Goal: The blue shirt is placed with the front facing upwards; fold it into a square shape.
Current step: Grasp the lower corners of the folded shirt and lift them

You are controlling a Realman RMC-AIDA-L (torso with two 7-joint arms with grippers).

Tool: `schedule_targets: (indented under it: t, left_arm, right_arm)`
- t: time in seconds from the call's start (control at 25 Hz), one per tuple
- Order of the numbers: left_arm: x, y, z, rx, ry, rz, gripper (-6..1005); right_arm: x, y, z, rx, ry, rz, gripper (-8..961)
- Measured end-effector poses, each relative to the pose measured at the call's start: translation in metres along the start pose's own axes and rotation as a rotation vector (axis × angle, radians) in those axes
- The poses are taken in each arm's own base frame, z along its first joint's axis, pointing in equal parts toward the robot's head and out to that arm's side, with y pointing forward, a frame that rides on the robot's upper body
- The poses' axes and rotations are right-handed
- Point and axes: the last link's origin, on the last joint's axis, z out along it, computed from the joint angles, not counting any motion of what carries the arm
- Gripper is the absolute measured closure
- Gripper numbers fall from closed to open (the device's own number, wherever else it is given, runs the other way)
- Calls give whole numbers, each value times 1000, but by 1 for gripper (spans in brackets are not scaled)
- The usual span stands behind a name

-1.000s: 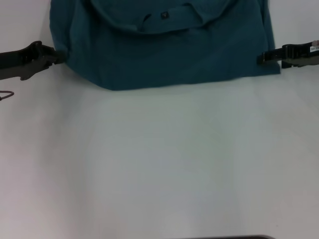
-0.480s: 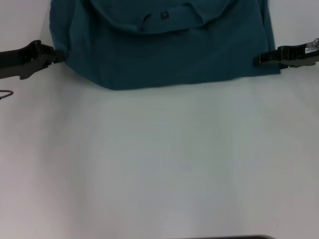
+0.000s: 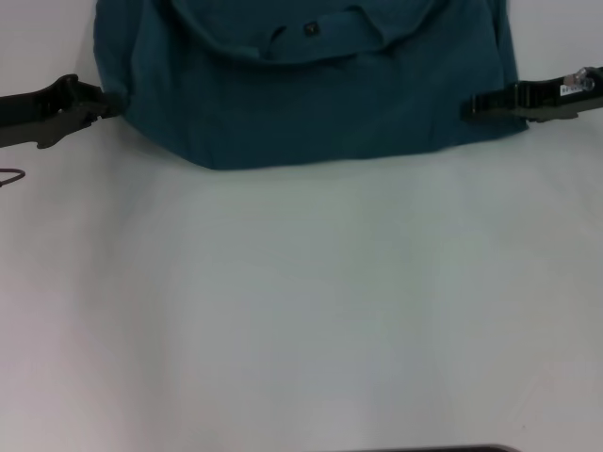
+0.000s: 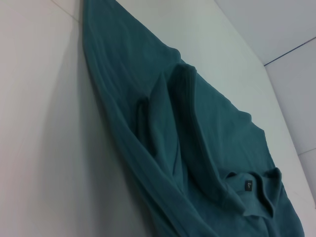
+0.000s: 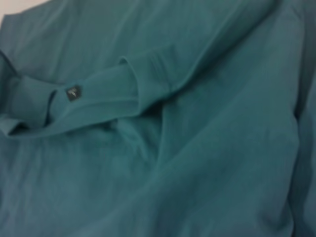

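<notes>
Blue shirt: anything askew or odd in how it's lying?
Yes. The blue shirt isn't flat: a bunched fold runs below the neck tag, and its near edge slants. The left end effector and right end effector sit at its sides.

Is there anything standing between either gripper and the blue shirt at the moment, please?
Nothing visible does. In the head view the left gripper sits right at the blue shirt's left edge, and the right gripper already reaches over its right edge. The white table around them shows no obstacle.

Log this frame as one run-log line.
stage: mid-fold | blue shirt: bunched, far table edge | left gripper: at shirt's left edge | right gripper: over shirt's right edge
</notes>
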Motion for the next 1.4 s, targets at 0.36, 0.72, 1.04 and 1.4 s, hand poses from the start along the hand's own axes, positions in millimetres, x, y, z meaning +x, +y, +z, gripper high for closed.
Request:
schedule_targets:
  t: [0.36,0.72,1.04,1.4]
  left_arm:
    - [0,0,0,-2,1,0,972]
    - [0,2,2,-5,-2,5,972]
    - [-1,2,2,-5,-1,1,971]
    - [-1,4,3,-14,-5,12,971]
  right_arm:
    - [2,-4,1,16,-4,1,29]
    - [3,-4,3,30,5,1,29]
    - [0,1,0,-23,-8,21,52]
    - [1,-6,-5,8,-5,45,203]
